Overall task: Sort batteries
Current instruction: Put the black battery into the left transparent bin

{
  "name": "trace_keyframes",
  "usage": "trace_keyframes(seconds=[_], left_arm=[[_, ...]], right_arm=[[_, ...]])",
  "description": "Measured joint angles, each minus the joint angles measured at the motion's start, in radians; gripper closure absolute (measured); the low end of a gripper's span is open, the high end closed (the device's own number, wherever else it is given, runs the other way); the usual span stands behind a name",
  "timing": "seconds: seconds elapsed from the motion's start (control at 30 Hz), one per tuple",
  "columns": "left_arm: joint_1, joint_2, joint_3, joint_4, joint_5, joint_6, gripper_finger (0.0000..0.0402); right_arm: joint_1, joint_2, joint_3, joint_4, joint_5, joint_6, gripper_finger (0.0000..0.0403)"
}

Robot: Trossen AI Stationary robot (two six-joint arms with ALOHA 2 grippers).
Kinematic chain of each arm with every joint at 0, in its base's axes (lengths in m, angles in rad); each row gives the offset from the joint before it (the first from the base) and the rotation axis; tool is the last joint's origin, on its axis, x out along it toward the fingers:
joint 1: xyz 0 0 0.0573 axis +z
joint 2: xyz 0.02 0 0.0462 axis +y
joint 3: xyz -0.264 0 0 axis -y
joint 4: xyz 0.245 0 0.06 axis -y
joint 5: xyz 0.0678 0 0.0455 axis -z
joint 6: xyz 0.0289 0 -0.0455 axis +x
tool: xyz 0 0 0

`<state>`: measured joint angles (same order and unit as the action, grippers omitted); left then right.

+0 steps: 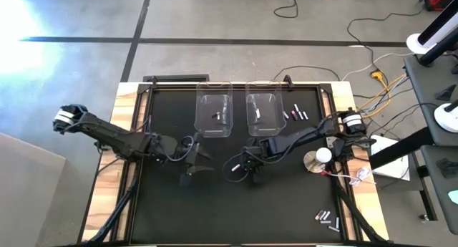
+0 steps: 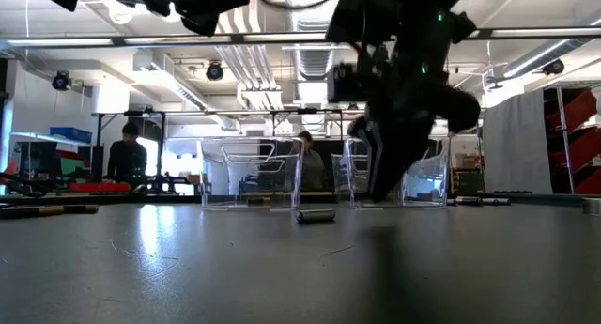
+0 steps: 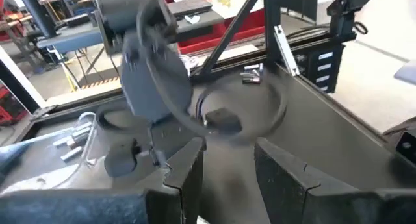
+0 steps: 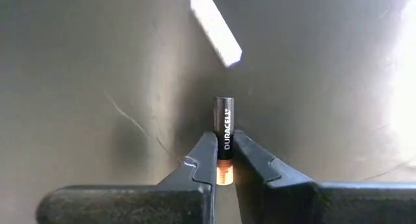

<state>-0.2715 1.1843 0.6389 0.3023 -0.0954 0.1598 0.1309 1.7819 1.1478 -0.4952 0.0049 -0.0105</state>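
My right gripper [image 4: 224,138] [image 1: 248,171] is shut on a black battery [image 4: 223,113] with a copper end, over the middle of the dark mat. A silvery-white battery [image 4: 216,27] [image 1: 234,166] lies on its side on the mat just beyond it; the low view shows this battery [image 2: 315,214] too. My left gripper [image 3: 229,162] [image 1: 190,168] hangs open above the mat to the left, with nothing between its fingers. More batteries lie at the far right [image 1: 296,114] and near right [image 1: 328,218]. My right gripper pinches the black battery's sides near its copper end [image 4: 224,151] between the two fingertips. The fingers slant down from above and lie along the battery, whose black end sticks out past them. Whether it is clear of the mat, I cannot tell.
Two clear bins [image 1: 215,114] [image 1: 262,114] stand side by side at the mat's far edge, each with a battery inside. A round silver-white disc [image 1: 318,160] with red wire sits at the right edge. People stand in the room beyond the table.
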Motion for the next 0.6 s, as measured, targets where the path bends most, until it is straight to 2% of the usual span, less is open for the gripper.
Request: trace_keyframes(seconds=[0.17,0.27,0.43,0.6], left_arm=[[0.007,0.001,-0.015,0.001,-0.019,0.028,0.0283],[0.023,-0.001,-0.033,0.005,-0.052,0.019,0.0283],[0.04,0.005,-0.107,0.179,-0.044,0.033,0.0283],[0.072,0.01,-0.2,0.384,-0.043,0.03,0.028]], right_arm=[[0.015,-0.074,0.001,0.022,0.003,0.013,0.0381],[0.032,-0.133,-0.012,0.097,0.046,0.021,0.0381],[0.068,-0.235,-0.113,0.336,0.08,0.047,0.0381],[0.087,-0.308,-0.253,0.633,0.166,0.105,0.0381]])
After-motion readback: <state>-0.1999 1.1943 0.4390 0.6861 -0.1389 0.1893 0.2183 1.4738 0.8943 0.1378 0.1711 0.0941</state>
